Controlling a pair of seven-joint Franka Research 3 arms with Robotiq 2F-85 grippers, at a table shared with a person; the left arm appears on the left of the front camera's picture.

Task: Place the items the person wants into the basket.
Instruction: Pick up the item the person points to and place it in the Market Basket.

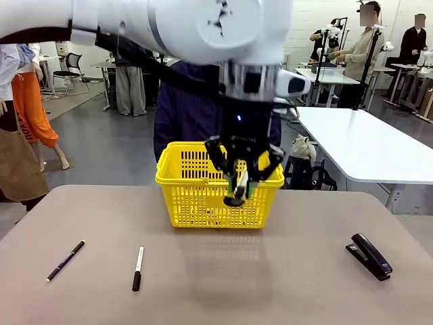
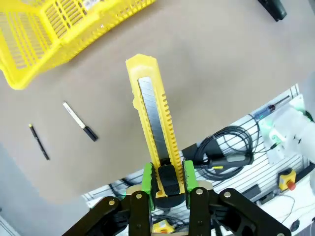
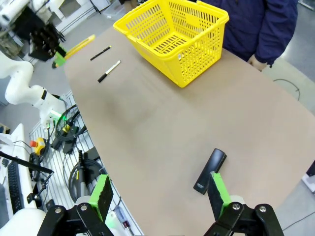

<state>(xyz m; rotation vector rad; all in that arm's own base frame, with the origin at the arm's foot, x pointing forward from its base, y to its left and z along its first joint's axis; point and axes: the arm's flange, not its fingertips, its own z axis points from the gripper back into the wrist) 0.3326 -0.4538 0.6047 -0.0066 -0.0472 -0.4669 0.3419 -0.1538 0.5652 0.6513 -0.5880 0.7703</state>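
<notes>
Utility knife (image 2: pixel 153 123), judged light, stiff and slick, is pinched by its black tail in the left gripper (image 2: pixel 168 176), body projecting beyond the closed jaws; the right gripper (image 3: pixel 160 191) is spread wide, empty.

White, round left arm (image 1: pixel 169 27); black left gripper (image 2: pixel 166 173) with green pads (image 2: pixel 147 178) and a tiny blue light (image 1: pixel 238 118); right gripper (image 3: pixel 160 194) black, green pads too.
</notes>
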